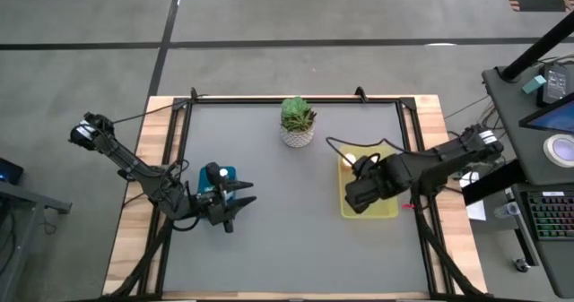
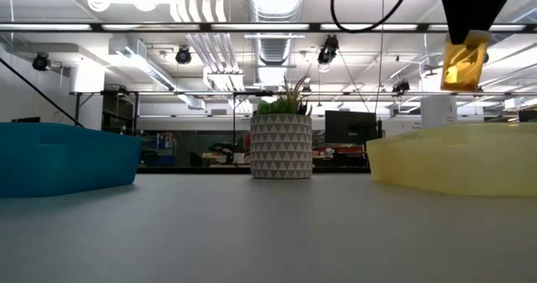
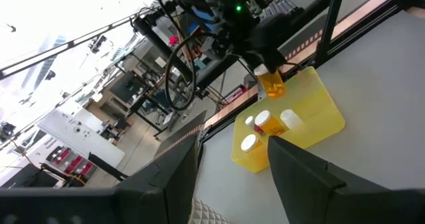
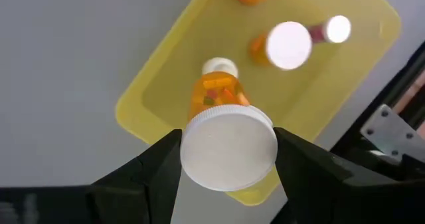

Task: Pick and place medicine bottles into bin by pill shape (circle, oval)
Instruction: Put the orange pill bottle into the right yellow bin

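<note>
My right gripper (image 1: pixel 361 193) hangs over the yellow bin (image 1: pixel 387 209), shut on an amber medicine bottle (image 2: pixel 463 65) with a white cap. Several more medicine bottles (image 4: pixel 289 44) lie inside that bin, white caps showing. My left gripper (image 1: pixel 238 202) stands level next to the blue bin (image 1: pixel 226 173) at the table's left; its fingers are open with nothing between them (image 3: pixel 232 177). From there the held bottle (image 3: pixel 271 84) shows above the yellow bin (image 3: pixel 312 104). My right gripper pinches the bottle by its round white cap (image 4: pixel 229 147), one finger on each side of the rim. The fingers come from above, pointing down. The amber body (image 4: pixel 214 94) hangs below the cap, nearly upright, lifted clear above the yellow bin.
A white patterned pot with a green succulent (image 1: pixel 298 123) stands at the table's far middle. The blue bin (image 2: pixel 63 157) and yellow bin (image 2: pixel 453 161) flank a stretch of bare grey tabletop. A dark frame runs along the table's edges.
</note>
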